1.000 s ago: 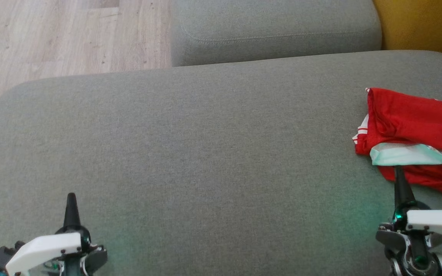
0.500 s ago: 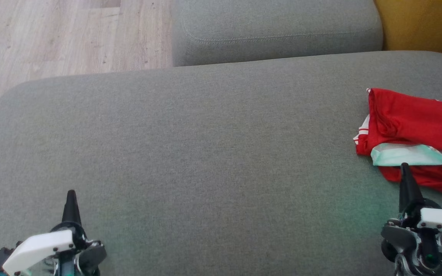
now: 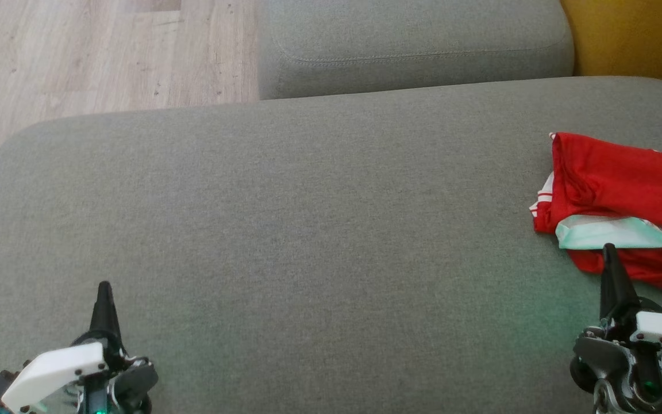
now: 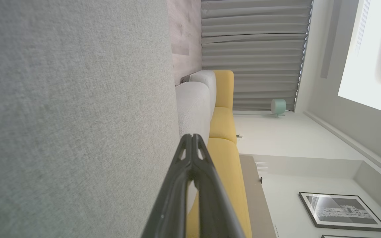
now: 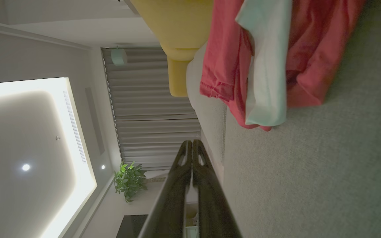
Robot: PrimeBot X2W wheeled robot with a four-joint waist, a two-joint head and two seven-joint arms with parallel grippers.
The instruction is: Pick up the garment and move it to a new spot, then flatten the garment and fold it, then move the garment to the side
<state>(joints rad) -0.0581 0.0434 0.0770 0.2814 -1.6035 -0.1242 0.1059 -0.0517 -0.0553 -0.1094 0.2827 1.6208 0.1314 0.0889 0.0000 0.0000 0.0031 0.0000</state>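
The garment (image 3: 618, 184) is a crumpled red piece with white stripes and a pale mint-white part, lying at the right edge of the grey sofa cushion (image 3: 308, 218). The right wrist view has the garment (image 5: 276, 59) at its top, ahead of the fingers. My right gripper (image 3: 608, 248) is shut and empty, its tip in front of the garment's near edge in the head view, and in its own view my right gripper (image 5: 192, 142) stands apart from the cloth. My left gripper (image 3: 104, 286) is shut and empty at the lower left, and again, my left gripper (image 4: 192, 136) over bare cushion.
A second grey cushion (image 3: 411, 46) lies behind the main one, with wooden floor (image 3: 89, 52) at the back left and a yellow sofa (image 3: 635, 34) at the back right. The cushion's left edge curves down near my left arm.
My right gripper has drawn slightly to the right. The left gripper has shifted a little forward. The garment has not moved.
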